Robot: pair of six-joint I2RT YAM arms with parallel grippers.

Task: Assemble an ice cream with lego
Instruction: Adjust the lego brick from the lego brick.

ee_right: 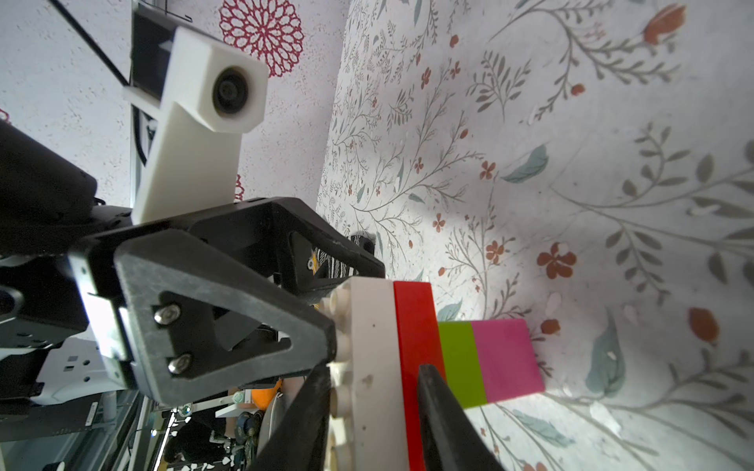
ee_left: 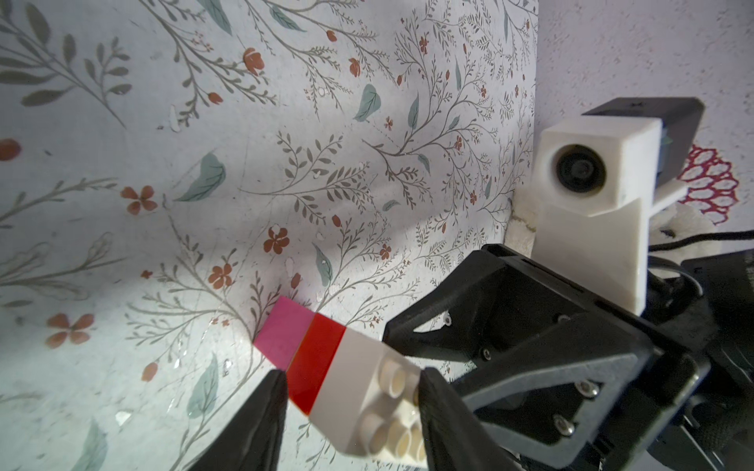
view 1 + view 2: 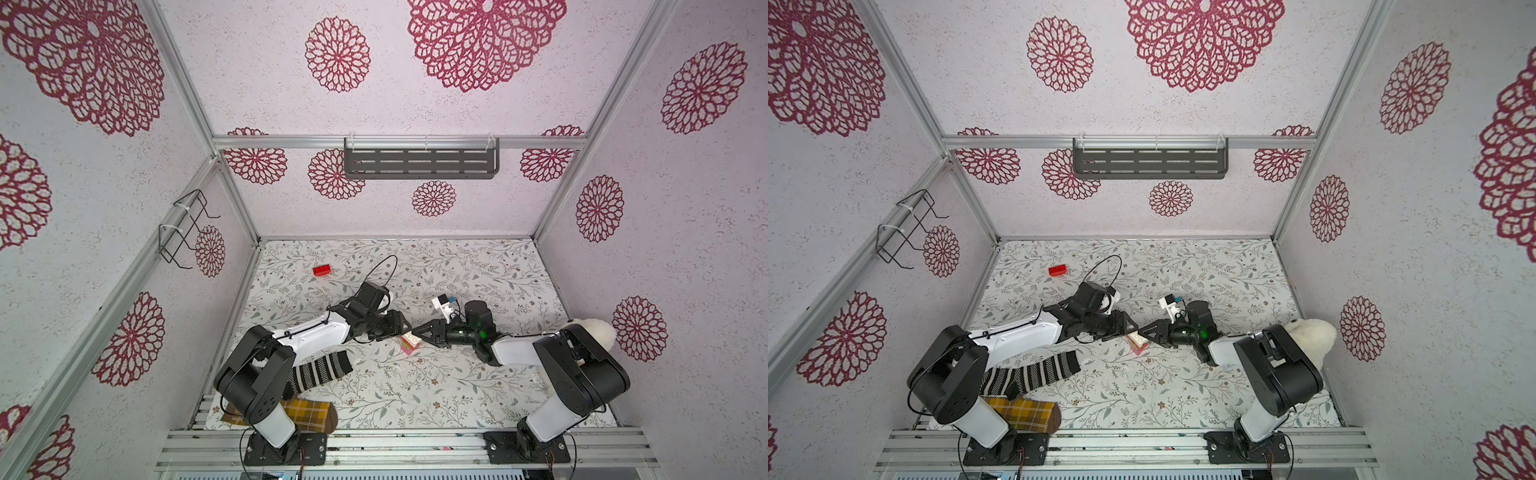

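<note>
The ice cream (image 1: 416, 326) is a tilted stack of lego on the flowered table: a white studded brick on top, then red, lime green and pink (image 2: 281, 330) at the foot. It shows in both top views (image 3: 410, 344) (image 3: 1138, 343), mid-table between the two arms. My left gripper (image 2: 355, 373) reaches in from the left (image 3: 402, 329); one finger presses the white studs and the other touches the red layer's edge. My right gripper (image 1: 373, 369) comes from the right (image 3: 417, 331), shut across the white and red layers. One loose red brick (image 3: 322, 270) (image 3: 1057, 270) lies at the far left.
A striped sock (image 3: 320, 370) and a yellow plaid sock (image 3: 305, 411) lie by the left arm's base. A white plush toy (image 3: 598, 332) sits behind the right arm. A dark shelf (image 3: 419, 162) hangs on the back wall, and a wire rack (image 3: 183, 228) on the left.
</note>
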